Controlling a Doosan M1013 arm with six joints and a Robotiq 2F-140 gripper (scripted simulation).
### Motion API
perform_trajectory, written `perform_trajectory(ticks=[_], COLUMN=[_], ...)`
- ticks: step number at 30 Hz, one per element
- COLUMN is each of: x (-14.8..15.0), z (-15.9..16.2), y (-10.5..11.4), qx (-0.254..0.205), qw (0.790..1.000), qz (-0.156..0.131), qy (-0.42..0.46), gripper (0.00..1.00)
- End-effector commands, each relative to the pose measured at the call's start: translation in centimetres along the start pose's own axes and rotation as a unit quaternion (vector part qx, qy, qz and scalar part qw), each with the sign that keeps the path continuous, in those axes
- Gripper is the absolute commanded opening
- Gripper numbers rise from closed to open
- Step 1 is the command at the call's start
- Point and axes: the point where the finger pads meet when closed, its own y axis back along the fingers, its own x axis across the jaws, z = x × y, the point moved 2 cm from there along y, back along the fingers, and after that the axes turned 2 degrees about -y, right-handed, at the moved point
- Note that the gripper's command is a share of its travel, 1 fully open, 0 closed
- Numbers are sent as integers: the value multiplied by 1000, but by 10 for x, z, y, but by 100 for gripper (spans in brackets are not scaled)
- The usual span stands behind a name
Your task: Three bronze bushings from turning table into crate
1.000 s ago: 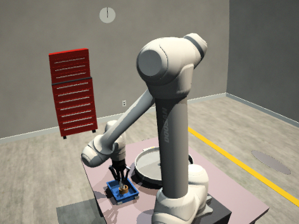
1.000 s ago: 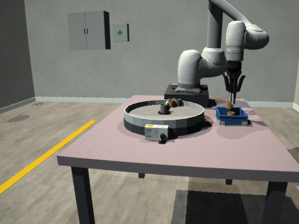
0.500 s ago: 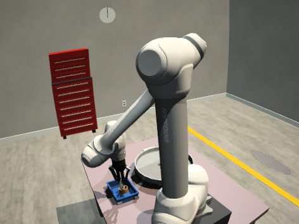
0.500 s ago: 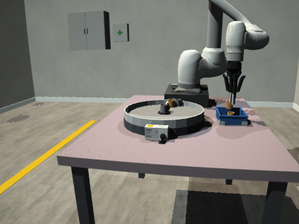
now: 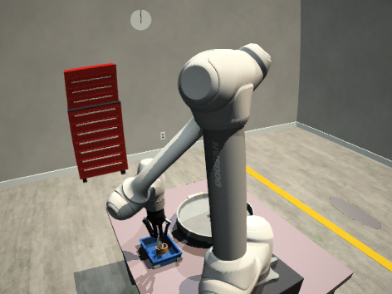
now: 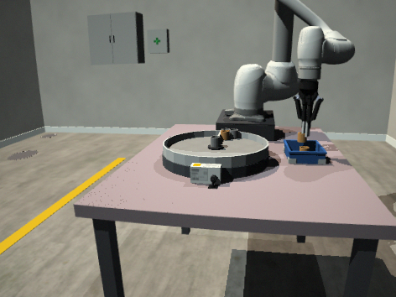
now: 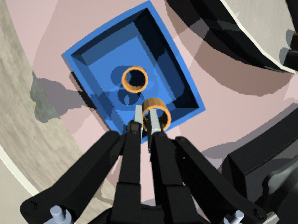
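Note:
My gripper [image 7: 144, 115] is shut on the wall of a bronze bushing [image 7: 157, 113] and holds it low over the blue crate [image 7: 133, 72]. The same shows in the exterior view, where the held bushing [image 6: 300, 137] hangs just above the crate [image 6: 305, 151]. Another bronze bushing [image 7: 135, 79] lies on the crate floor; it also shows in the exterior view [image 6: 304, 148]. On the turning table [image 6: 215, 150] stand a bronze bushing [image 6: 225, 134] and two dark bushings [image 6: 216, 142] [image 6: 235, 133]. The top view shows the gripper [image 5: 159, 240] over the crate [image 5: 160, 256].
The turning table's raised rim lies just left of the crate in the exterior view. A small grey control box [image 6: 205, 173] sits at the table's front. The arm's base pedestal [image 6: 246, 120] stands behind the turning table. The pink table edge is close behind the crate.

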Motion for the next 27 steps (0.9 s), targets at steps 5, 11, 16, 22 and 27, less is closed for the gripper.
perform_trajectory(ticks=[5, 11, 16, 22, 27], x=[0, 0, 0, 0, 0], z=[0, 0, 0, 0, 0], y=[0, -2, -6, -14, -23], qx=[0, 0, 0, 0, 0], qw=[1000, 1000, 1000, 1000, 1000], qz=[0, 0, 0, 0, 0], qy=[0, 0, 0, 0, 0], gripper=[0, 0, 0, 0, 0])
